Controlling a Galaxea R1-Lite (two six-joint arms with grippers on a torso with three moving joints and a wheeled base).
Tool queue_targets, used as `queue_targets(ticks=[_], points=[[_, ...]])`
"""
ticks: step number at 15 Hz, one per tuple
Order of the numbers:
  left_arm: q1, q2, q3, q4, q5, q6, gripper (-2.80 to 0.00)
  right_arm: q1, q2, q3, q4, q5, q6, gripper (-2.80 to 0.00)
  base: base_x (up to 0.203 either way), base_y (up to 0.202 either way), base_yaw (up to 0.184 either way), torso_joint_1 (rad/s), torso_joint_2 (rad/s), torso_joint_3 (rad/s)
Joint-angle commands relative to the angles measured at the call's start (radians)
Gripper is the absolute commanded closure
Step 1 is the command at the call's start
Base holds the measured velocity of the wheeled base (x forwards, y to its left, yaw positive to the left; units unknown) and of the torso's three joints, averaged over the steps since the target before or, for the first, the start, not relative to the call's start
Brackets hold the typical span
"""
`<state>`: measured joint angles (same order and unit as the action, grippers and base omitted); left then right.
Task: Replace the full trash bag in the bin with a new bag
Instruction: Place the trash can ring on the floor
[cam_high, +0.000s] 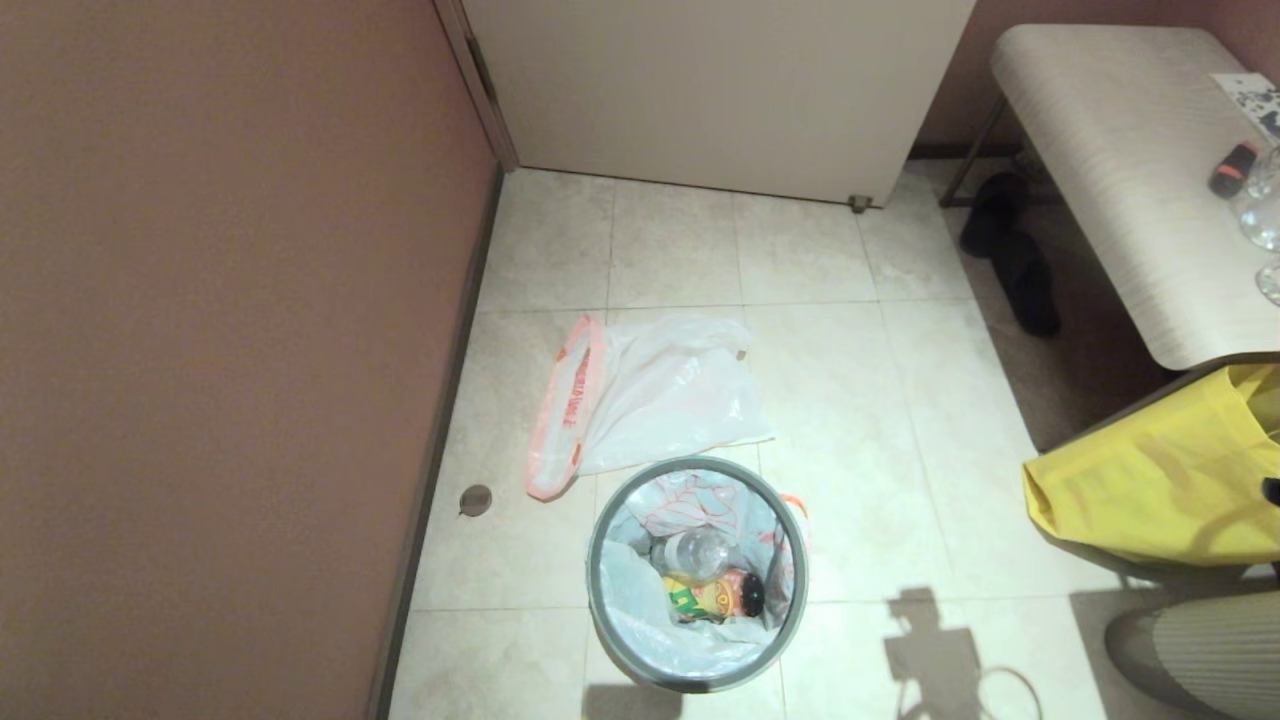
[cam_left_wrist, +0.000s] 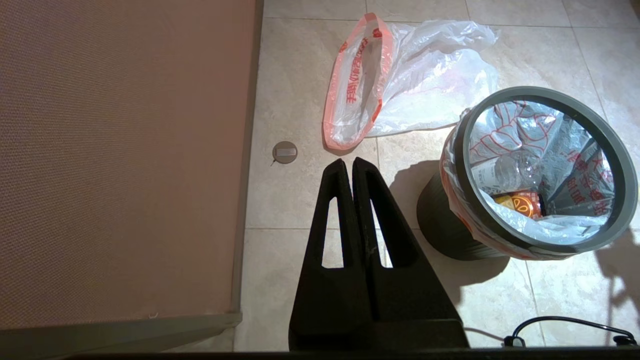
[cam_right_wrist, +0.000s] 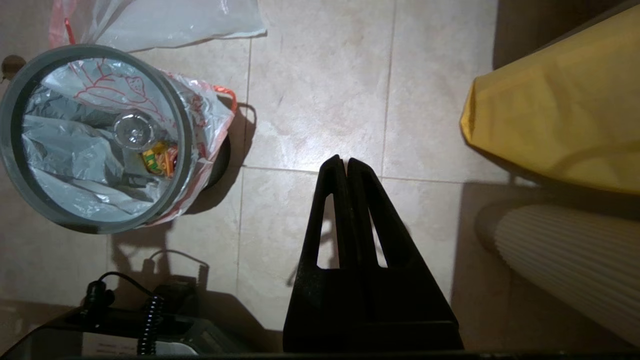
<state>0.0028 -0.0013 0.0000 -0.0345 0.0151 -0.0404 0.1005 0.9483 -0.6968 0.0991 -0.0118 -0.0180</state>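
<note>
Standing between both closed, empty grippers: the bin, full trash bag inside; right gripper and left gripper flanking (neither clearly nearer).

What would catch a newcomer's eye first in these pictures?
The bin stands on the tiled floor near the front, lined with the full trash bag, a clear bottle and yellow packet showing inside. Just beyond it the new bag lies flat on the floor, and a yellow fabric bag sits at the right.
</note>
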Motion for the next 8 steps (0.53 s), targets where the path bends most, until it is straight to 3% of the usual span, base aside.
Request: queue_targets(ticks=[1,5,8], points=[[0.0,0.001,0.0,-0.001,0.0,-0.001,0.0,0.111,0.204,-0.029,-0.037,-0.049,0.073,0.0,0.0,0.0,0.0,0.0,0.0,0.0],[0.0,0.001,0.0,-0.001,0.0,-0.001,0.0,0.326,0.5,-0.067,-0.185,-0.268,0.2,0.0,0.0,0.0,0.0,0.0,0.0,0.0],[0.0,0.001,0.0,-0.001,0.0,-0.001,0.0,0.371,0.684,-0.073,-0.28,-0.366,0.218,0.0,0.0,0.0,0.0,0.0,0.0,0.0]])
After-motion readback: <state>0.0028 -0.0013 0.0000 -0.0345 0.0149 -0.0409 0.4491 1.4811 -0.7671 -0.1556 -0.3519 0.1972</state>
